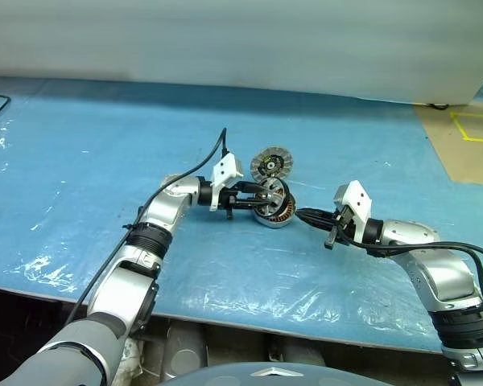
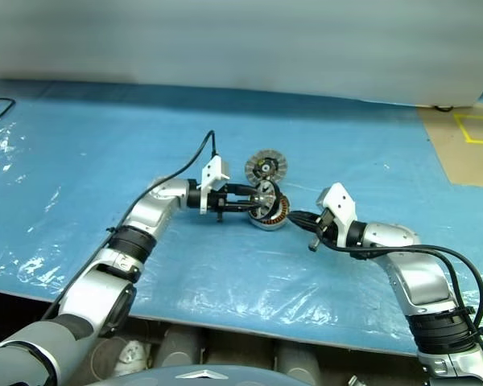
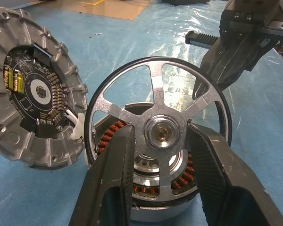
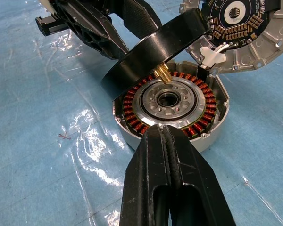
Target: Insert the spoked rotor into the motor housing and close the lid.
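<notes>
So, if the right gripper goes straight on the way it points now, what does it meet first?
Most likely the motor housing: the shut right gripper points at its near rim, by the copper windings. The spoked rotor, held tilted by the left gripper, lies beyond. The remaining gap is hard to judge.

the 2 head eyes look down from afar; both wrist cameras sit close, facing the motor housing from opposite sides.

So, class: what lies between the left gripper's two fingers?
The spoked rotor: in the left wrist view the left gripper pinches its hub, tilted above the motor housing.
</notes>
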`<action>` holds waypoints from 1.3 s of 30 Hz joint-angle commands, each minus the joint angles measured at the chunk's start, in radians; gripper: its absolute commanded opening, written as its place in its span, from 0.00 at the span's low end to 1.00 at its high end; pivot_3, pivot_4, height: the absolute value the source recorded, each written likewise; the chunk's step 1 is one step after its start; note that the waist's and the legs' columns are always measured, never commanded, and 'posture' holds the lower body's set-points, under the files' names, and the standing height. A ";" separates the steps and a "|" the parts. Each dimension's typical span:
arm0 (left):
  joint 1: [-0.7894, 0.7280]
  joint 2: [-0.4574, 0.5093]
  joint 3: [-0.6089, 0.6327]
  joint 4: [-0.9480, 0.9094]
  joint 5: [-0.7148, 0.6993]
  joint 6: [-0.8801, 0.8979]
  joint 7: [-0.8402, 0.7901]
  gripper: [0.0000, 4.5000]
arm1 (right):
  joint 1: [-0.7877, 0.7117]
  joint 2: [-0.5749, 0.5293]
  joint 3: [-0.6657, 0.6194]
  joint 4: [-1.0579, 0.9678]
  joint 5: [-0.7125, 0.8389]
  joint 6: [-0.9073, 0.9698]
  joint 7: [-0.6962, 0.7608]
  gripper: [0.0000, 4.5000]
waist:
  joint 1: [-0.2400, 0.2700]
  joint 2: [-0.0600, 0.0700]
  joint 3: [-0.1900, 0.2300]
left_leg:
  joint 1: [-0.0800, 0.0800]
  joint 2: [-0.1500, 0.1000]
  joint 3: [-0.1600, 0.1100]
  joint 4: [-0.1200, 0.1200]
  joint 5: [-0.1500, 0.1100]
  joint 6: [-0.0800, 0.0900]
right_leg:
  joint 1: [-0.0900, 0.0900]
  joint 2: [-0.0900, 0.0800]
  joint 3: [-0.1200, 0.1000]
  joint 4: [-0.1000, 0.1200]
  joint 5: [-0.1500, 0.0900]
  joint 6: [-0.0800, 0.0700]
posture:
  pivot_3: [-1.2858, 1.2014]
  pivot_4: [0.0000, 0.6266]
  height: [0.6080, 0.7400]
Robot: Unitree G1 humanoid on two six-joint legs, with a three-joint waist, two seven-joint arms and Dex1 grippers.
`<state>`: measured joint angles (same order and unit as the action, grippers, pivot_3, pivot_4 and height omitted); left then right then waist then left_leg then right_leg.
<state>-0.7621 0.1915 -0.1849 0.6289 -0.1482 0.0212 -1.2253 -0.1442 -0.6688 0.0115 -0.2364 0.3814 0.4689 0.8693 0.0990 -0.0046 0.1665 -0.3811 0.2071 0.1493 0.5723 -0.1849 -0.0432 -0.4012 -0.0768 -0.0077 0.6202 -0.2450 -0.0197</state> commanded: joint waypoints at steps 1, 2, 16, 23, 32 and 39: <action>0.008 0.003 -0.028 0.026 0.032 -0.002 0.012 0.40 | -0.007 -0.007 -0.021 -0.027 0.003 -0.009 -0.002 0.00 | 0.000 0.000 0.000 | 0.000 0.000 0.000 0.000 0.000 0.000 | 0.000 0.000 0.000 0.000 0.000 0.000 | 0.52 0.24 1.00; 0.008 0.005 -0.030 0.029 0.035 -0.002 0.015 0.40 | -0.007 -0.007 -0.021 -0.027 0.003 -0.009 -0.003 0.00 | 0.000 0.000 0.000 | 0.000 0.000 0.000 0.000 0.000 0.000 | 0.000 0.000 0.000 0.000 0.000 0.000 | 0.52 0.24 1.00; -0.001 0.037 -0.061 0.031 0.074 0.033 0.035 0.67 | -0.013 -0.005 -0.018 -0.021 -0.008 -0.017 -0.005 0.00 | -0.001 0.000 0.000 | 0.002 0.000 0.000 0.000 -0.002 -0.003 | 0.002 0.000 0.001 0.000 0.000 0.000 | 0.52 0.24 1.00; -0.044 0.027 -0.012 0.001 0.036 0.046 0.079 0.96 | -0.021 -0.006 -0.015 -0.010 -0.015 -0.024 -0.001 0.00 | -0.001 0.001 0.000 | 0.001 0.000 0.000 0.000 -0.002 -0.003 | 0.001 0.000 0.000 -0.001 0.000 0.000 | 0.52 0.24 1.00; -0.005 0.003 0.024 -0.114 -0.064 0.107 0.044 0.51 | -0.031 0.008 -0.034 0.004 0.002 -0.035 0.002 0.00 | -0.001 0.001 0.000 | 0.000 0.000 0.000 -0.001 -0.002 -0.003 | 0.000 0.000 0.000 -0.001 0.000 0.000 | 0.52 0.24 1.00; 0.075 -0.011 0.000 -0.197 -0.075 0.140 0.037 0.01 | -0.019 0.008 -0.046 -0.001 0.008 -0.044 0.001 0.00 | -0.002 0.001 0.000 | 0.000 0.000 0.000 -0.002 0.000 0.000 | -0.001 0.000 0.000 -0.002 0.000 0.000 | 0.52 0.24 1.00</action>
<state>-0.6894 0.1879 -0.1760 0.4859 -0.2112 0.1633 -1.1879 -0.1653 -0.6626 -0.0048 -0.2206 0.3742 0.4441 0.8699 0.0966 -0.0039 0.1665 -0.3817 0.2072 0.1495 0.5700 -0.1850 -0.0434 -0.4023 -0.0766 -0.0077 0.6183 -0.2452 -0.0198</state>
